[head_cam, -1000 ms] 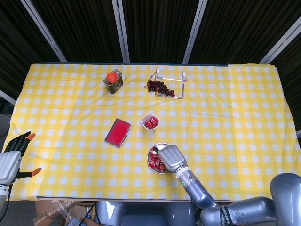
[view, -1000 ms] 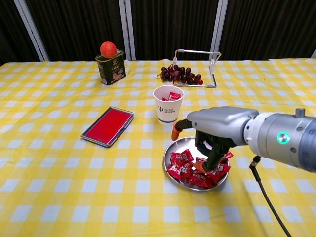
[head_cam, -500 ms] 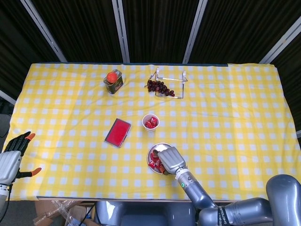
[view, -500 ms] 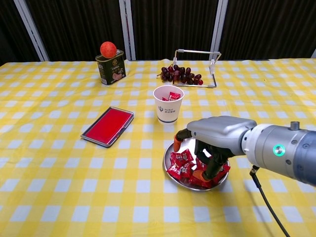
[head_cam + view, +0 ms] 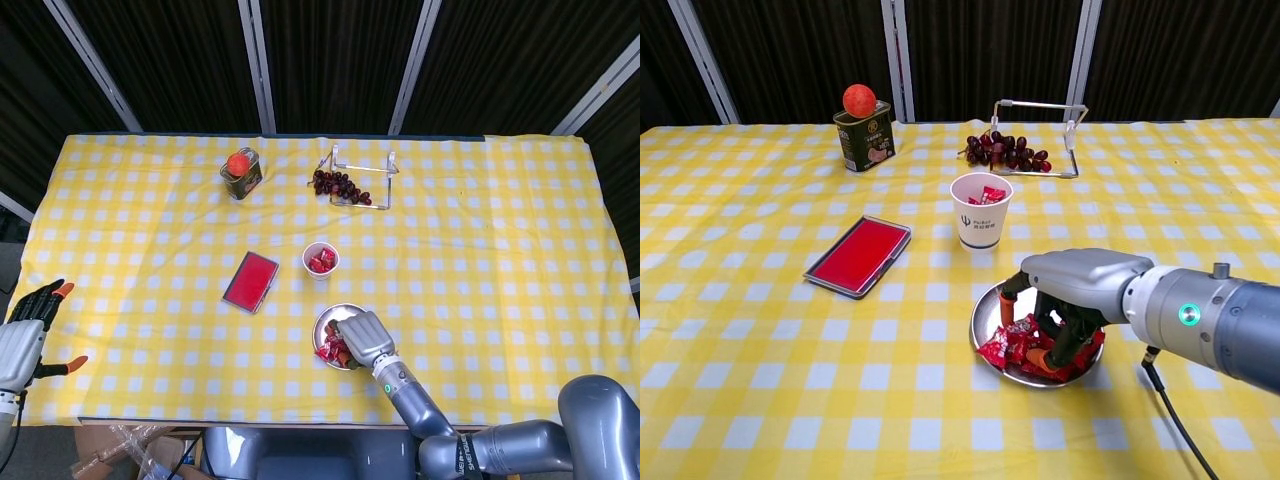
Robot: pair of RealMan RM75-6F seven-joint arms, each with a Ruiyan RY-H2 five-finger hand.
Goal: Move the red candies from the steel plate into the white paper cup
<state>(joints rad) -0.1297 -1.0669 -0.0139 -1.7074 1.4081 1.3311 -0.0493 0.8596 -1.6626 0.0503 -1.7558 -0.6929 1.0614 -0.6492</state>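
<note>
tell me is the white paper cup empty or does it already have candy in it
Not empty: red candies show inside the upright white paper cup.

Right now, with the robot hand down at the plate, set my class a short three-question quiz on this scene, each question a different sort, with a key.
1. True or false: the white paper cup already holds some red candies.
2. Which robot hand is over the steel plate? A) left B) right C) both
3. Fill in: the orange ball sits on top of the green ___.

Key: 1 true. 2 B; the left robot hand is at the table's edge, holding nothing. 3 tin.
</note>
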